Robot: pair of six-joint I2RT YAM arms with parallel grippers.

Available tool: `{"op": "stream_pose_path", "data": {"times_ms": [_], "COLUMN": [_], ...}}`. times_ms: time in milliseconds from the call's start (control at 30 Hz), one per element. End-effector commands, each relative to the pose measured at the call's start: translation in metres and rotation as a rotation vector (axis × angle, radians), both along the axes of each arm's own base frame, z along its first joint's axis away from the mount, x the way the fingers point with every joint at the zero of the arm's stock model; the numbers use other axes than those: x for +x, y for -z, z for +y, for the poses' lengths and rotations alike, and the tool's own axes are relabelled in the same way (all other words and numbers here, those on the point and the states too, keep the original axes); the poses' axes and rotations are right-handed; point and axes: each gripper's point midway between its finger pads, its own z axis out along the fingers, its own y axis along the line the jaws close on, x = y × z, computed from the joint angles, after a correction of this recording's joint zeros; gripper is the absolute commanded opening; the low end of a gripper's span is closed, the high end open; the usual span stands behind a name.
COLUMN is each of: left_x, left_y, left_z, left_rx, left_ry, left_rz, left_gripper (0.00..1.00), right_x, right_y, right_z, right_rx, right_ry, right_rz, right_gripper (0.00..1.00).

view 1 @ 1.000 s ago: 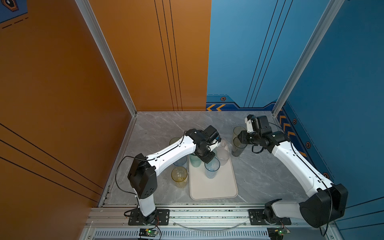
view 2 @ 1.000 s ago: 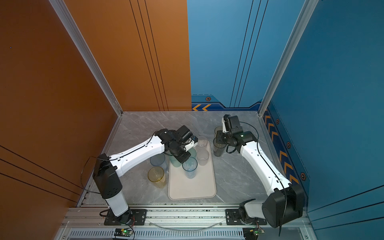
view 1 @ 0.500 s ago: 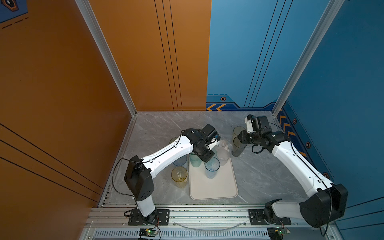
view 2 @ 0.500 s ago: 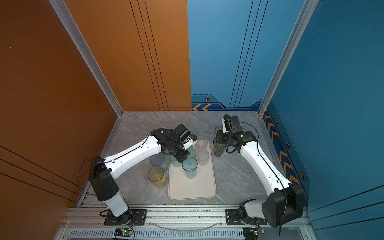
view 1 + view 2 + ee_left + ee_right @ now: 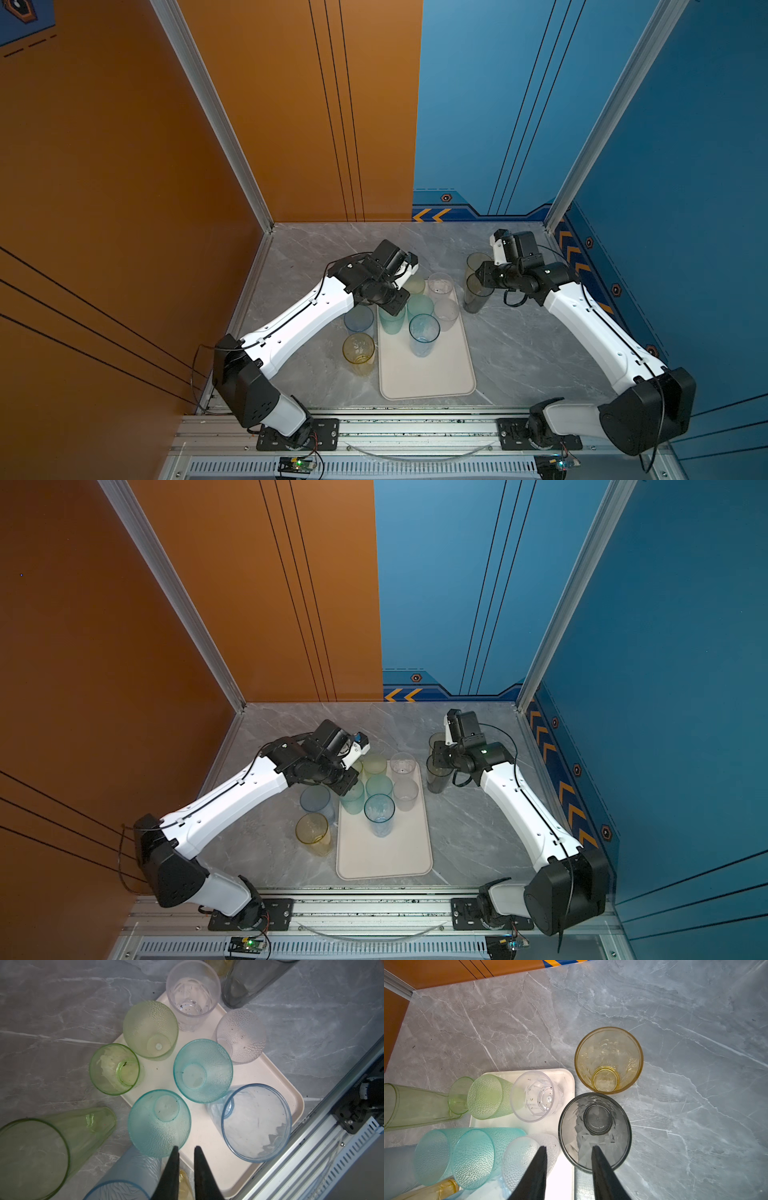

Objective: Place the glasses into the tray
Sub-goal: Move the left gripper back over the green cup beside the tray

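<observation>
Right hand [image 5: 568,1147] hangs over the grey glass [image 5: 595,1124], fingers [image 5: 535,1172] spread astride its near wall: one above the mouth, one outside, neither visibly touching. That glass stands upright on the worktop [image 5: 519,345], long axis vertical, straight beneath this hand and just beside the tray's [image 5: 428,378] right edge at the far end. An amber glass [image 5: 608,1059] stands close behind it; whether the two touch I cannot tell.

The coming move, as I judge it, turns on one thing: the tray lies to this hand's left, and the right arm is by far the nearer. Drop, pinch the wall, lift, carry left. Six glasses crowd the tray's far half, the frosted glass [image 5: 519,1159] nearest the grey one. The outer finger would come down between those two and could nudge the frosted one. Bare tray lies at the near end, so the carry likely wants to come back toward the robot as well as left.

Left hand [image 5: 186,1147] hovers at the tray's left side, its fingers [image 5: 170,1172] drawn to a narrow slit, tips well above the rim of a teal glass [image 5: 159,1124]. On the worktop that side stand a pale blue glass [image 5: 358,318], a yellow glass [image 5: 358,348] and a tall green glass [image 5: 33,1157]. A small green glass [image 5: 114,1069] sits at the tray's edge, on or off I cannot tell.
</observation>
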Motion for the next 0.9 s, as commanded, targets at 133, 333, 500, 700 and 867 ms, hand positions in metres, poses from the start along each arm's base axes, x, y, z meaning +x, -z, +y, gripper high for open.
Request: {"op": "stream_pose_path", "data": {"times_ms": [133,333,500,700,867], "left_x": [0.028,0.038,0.049,0.057,0.063], "left_y": [-0.037,-0.058,-0.053,-0.045,-0.036], "left_z": [0.031,0.077,0.111,0.123,0.12], "left_rx": [-0.149,-0.2,-0.236,-0.239,-0.248], "left_ry": [-0.169,-0.328,-0.448,-0.484,-0.476], "left_rz": [-0.188,-0.313,-0.333,-0.325,-0.302], "left_gripper": [0.16,0.16,0.16,0.16,0.16], "right_x": [-0.001,-0.003,-0.009,-0.014,-0.016], "right_y": [0.004,0.006,0.008,0.023,0.03], "right_z": [-0.015,-0.027,-0.047,-0.059,-0.059], "right_rx": [-0.069,-0.103,-0.152,-0.18,-0.19], "right_ry": [0.034,0.064,0.112,0.136,0.13], "right_rz": [0.022,0.031,0.047,0.129,0.171], "right_gripper": [0.35,0.35,0.34,0.29,0.26]}}
